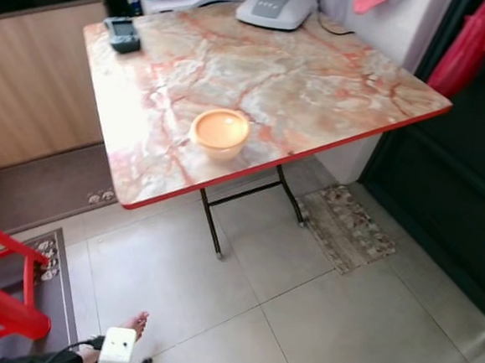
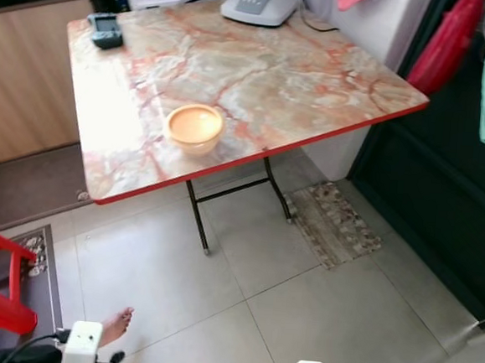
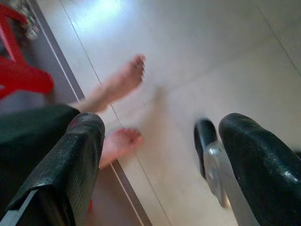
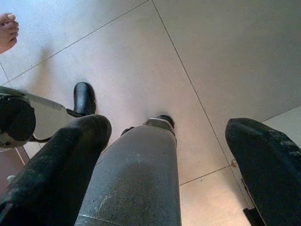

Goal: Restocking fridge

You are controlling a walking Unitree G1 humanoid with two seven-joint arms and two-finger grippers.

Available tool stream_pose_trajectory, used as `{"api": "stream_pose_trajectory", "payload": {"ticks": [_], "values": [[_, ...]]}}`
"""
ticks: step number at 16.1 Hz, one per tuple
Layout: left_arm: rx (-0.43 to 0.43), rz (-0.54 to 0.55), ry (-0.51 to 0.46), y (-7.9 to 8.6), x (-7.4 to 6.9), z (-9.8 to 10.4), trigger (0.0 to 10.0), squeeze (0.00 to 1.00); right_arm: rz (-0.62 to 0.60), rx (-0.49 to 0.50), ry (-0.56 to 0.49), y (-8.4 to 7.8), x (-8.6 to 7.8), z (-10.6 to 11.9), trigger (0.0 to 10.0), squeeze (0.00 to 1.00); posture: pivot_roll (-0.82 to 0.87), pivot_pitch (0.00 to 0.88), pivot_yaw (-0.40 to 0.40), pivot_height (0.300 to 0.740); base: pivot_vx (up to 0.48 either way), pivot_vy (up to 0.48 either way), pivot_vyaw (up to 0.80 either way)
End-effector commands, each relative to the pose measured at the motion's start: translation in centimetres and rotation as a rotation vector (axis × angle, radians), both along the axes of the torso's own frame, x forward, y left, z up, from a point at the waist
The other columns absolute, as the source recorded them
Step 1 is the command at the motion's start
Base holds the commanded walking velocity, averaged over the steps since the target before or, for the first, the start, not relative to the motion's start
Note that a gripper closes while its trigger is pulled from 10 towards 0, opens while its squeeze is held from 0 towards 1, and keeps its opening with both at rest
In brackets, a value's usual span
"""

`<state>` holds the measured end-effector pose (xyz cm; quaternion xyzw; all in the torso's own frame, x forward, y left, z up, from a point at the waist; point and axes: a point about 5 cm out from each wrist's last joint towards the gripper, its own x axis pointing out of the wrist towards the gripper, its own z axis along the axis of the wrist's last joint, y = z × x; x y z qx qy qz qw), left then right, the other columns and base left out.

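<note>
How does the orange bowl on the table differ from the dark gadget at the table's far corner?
The orange bowl is round and pale orange, while the dark gadget is boxy and nearly black. The bowl stands near the table's front red edge; the gadget lies at the far left corner, by the wooden cabinet. The bowl looks clearly larger than the gadget. Both rest on the marble-patterned top, apart from each other and from the white appliance.

- My left gripper (image 3: 155, 165) has two long black fingers (image 3: 70, 165) with a rough, textured surface.
- My right gripper (image 4: 164, 165) matches, above a scuffed grey metal leg (image 4: 136, 179).
- White wrist housings (image 1: 117, 346) carry black cables.
</note>
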<state>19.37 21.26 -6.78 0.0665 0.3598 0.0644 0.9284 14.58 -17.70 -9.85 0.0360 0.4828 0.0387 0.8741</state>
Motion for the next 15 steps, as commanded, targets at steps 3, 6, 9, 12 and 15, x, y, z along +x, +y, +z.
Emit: {"api": "stream_pose_trajectory", "payload": {"ticks": [3,6,9,12,15], "values": [[0.012,-0.011,-0.214,0.6,2.3,2.5,10.0,0.0,0.012,-0.004,0.059,0.0,-1.7,-0.6,10.0,0.0,0.03,0.17,0.032,0.74,0.0,0.0,0.0],[0.01,-0.029,-0.404,0.3,3.6,4.9,10.0,0.0,0.0,0.007,0.039,0.0,-1.8,-0.6,10.0,0.0,0.03,0.171,0.036,0.74,0.0,0.0,0.0],[0.065,-0.122,-0.545,0.2,4.9,7.8,10.0,0.0,0.011,0.003,0.037,-0.1,-1.8,-0.6,10.0,0.0,0.04,0.17,0.032,0.74,0.0,0.0,0.0],[0.018,-0.144,-0.735,-0.6,6.8,12.5,10.0,0.0,0.015,0.003,0.032,-0.1,-1.8,-0.6,10.0,0.0,0.05,0.164,0.032,0.74,0.0,0.0,0.0],[-0.055,-0.167,-0.897,-2.6,8.9,17.2,10.0,0.0,0.004,0.011,0.016,0.0,-1.7,-0.5,10.0,0.0,0.04,0.162,0.031,0.74,0.0,0.0,0.0]]}}
